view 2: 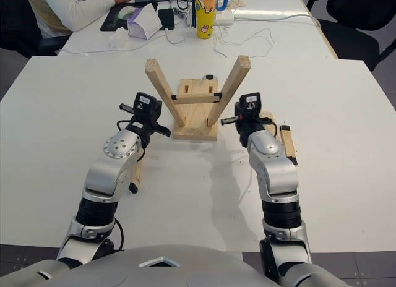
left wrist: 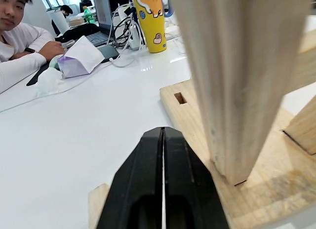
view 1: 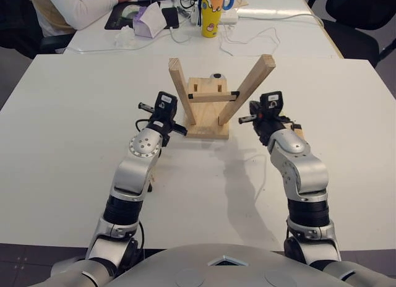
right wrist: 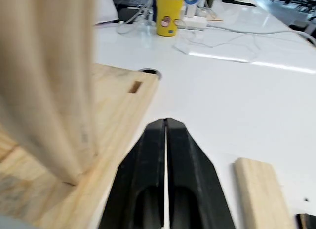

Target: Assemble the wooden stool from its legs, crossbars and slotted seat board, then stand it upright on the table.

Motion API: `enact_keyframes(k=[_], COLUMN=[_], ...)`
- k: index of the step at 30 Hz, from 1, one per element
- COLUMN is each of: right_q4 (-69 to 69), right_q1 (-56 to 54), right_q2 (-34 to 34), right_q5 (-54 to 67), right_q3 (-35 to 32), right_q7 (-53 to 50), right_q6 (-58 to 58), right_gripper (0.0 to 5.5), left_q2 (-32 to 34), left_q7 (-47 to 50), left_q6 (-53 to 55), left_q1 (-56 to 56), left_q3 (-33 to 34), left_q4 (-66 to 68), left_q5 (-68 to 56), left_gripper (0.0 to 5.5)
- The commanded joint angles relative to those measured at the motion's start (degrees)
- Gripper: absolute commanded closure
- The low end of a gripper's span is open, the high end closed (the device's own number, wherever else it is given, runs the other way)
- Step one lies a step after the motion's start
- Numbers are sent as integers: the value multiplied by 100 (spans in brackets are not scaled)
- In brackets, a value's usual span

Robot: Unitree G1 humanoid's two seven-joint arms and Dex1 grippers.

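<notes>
The slotted seat board (view 1: 207, 127) lies flat on the white table. Two wooden legs stand in it, the left leg (view 1: 182, 91) and the right leg (view 1: 247, 89) splaying outward, joined by a thin crossbar (view 1: 213, 97). My left gripper (view 1: 178, 128) is shut and empty at the board's left edge, beside the left leg (left wrist: 232, 81). My right gripper (view 1: 243, 120) is shut and empty at the board's right side, close to the right leg (right wrist: 47, 86). A loose wooden piece (view 2: 287, 142) lies under my right forearm; another (view 2: 137, 171) lies under the left.
A yellow tumbler (view 1: 211, 13), cables, a tissue pack (view 1: 148, 21) and a person's sleeve (view 1: 80, 8) are on the far table behind. A small dark round object (view 1: 216, 76) sits behind the board. Bare table (view 1: 68, 126) extends left, right and toward me.
</notes>
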Motion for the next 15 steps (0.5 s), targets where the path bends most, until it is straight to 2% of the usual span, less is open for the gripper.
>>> enact_keyframes(k=[1, 5, 9, 13, 15], right_q4=[577, 669, 439, 442, 501], right_q1=[-1088, -2607, -3629, -3391, -3006], right_q2=[-397, -272, -61, 324, 399], right_q5=[-187, 418, 1233, 1889, 1935], right_q3=[-535, -992, -1346, -1563, -1379], right_q7=[-121, 75, 84, -246, -222], right_q6=[-772, -1468, -1411, -492, -121], right_gripper=[550, 550, 550, 550, 550], left_q2=[-3, -71, -129, -172, -174], left_q7=[68, 86, 95, 122, 126], left_q6=[-129, -191, -237, -244, -241], left_q1=[111, 63, 36, 29, 29], left_q3=[104, 61, 38, 76, 87], left_q4=[265, 362, 403, 379, 363], left_q5=[65, 90, 91, 88, 88], left_gripper=[549, 549, 549, 549, 549])
